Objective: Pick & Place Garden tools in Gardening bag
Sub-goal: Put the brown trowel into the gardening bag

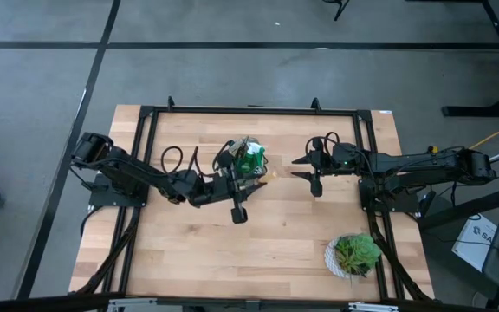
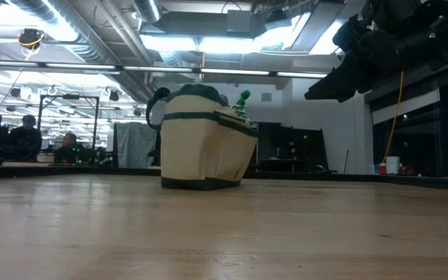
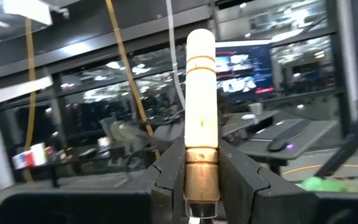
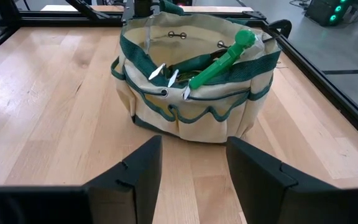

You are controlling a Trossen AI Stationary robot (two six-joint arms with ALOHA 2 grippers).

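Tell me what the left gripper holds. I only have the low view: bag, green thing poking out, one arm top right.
Observer: The left gripper is shut on the trowel, gripping its wooden handle, high above the table.
Operator: Right gripper?
Observer: The right gripper is open and empty. It faces the bag but is apart from it.
Operator: Any tools lying on the table?
Observer: None that the high view shows. The only other thing there is a potted plant near the right arm's base.
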